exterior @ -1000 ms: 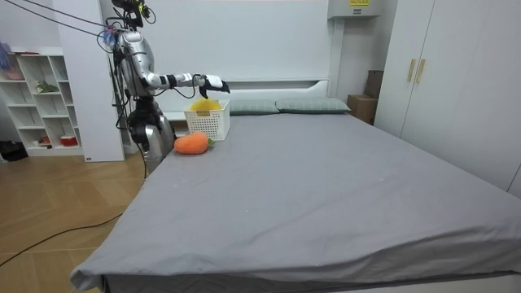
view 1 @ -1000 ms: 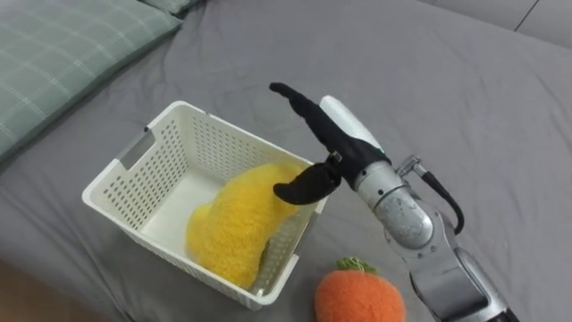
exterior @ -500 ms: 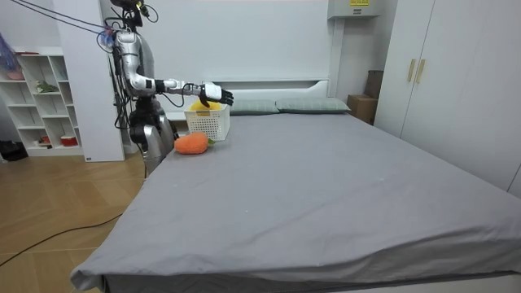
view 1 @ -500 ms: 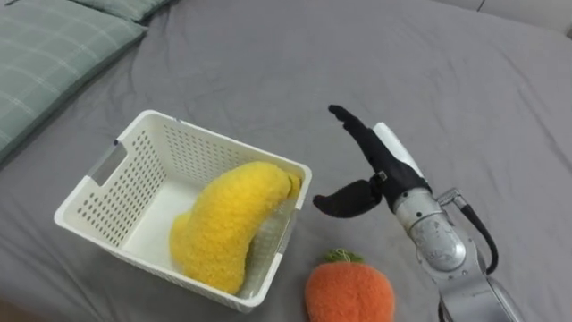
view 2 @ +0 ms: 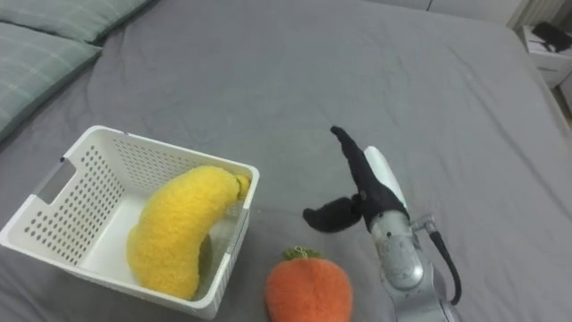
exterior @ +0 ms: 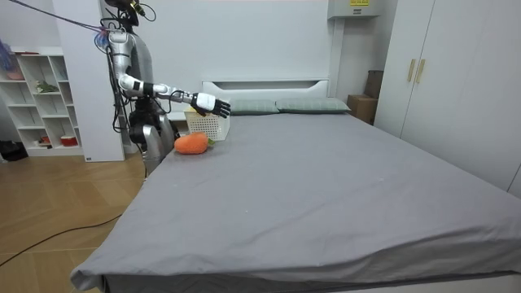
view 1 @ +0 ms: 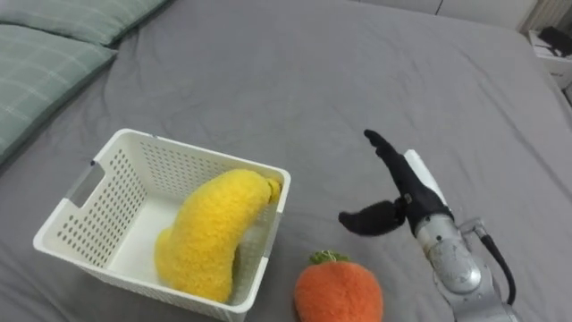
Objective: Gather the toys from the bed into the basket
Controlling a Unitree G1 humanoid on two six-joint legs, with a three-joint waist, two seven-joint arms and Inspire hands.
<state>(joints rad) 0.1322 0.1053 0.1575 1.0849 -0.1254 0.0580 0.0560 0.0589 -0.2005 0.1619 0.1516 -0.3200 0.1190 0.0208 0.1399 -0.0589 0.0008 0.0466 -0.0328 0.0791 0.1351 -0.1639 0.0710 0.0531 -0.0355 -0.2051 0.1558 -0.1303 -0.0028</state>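
Note:
A yellow plush banana [view 1: 214, 234] [view 2: 177, 230] lies slanted inside the white perforated basket [view 1: 112, 175] [view 2: 85, 163], leaning on its right wall. An orange plush carrot with a green top [view 1: 338, 288] [view 2: 307, 284] sits on the grey bed just right of the basket. My right hand [view 1: 399, 192] [view 2: 357, 190] hovers open above the sheet, right of the basket and a little beyond the carrot, fingers straight and thumb spread, holding nothing. In the room view the robot stands at the bed's head-side corner with that arm [exterior: 210, 103] stretched out over the basket [exterior: 207, 124] and carrot [exterior: 191, 144].
Green checked pillows [view 1: 45, 63] lie at the upper left beside the basket. Open grey sheet spreads ahead and to the right. A white shelf unit [exterior: 45, 98] stands behind the robot, a wardrobe [exterior: 456, 81] on the room view's right.
My right hand has drawn away from the banana and the basket's rim, moving right and toward me, still open. The banana stays in the basket; the camera has shifted.

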